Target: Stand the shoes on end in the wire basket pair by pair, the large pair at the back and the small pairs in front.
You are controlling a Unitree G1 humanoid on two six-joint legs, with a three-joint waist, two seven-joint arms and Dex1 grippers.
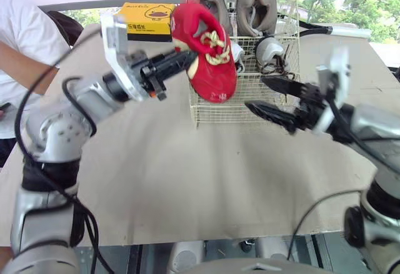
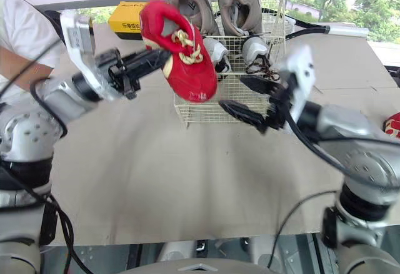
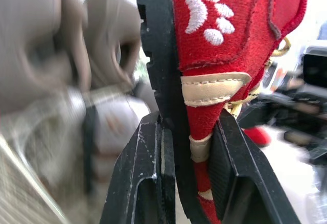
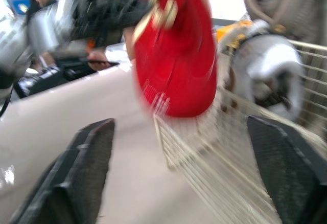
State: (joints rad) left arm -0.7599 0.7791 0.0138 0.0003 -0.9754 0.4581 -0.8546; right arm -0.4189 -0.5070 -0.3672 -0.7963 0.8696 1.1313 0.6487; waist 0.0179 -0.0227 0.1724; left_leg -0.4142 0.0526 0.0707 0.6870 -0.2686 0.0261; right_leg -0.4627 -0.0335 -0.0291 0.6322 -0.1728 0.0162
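- Currently the left gripper (image 1: 185,60) is clamped on the red shoe (image 1: 209,55), across sole and upper.
- The shoe hangs in the air, toe down, at the front left corner of the wire basket (image 1: 250,102).
- Right gripper (image 1: 274,99): fingers wide apart, holding nothing, just in front of the basket's right side.
- Large grey pair (image 1: 232,2) stands on end at the basket's back, with small grey-white shoes (image 1: 270,49) in front of it, inside.
- Second red shoe (image 2: 394,124) lies on the counter (image 1: 187,174), far right.
- Yellow box (image 1: 147,19) sits behind the basket to the left; a person (image 1: 15,55) is at the left edge.
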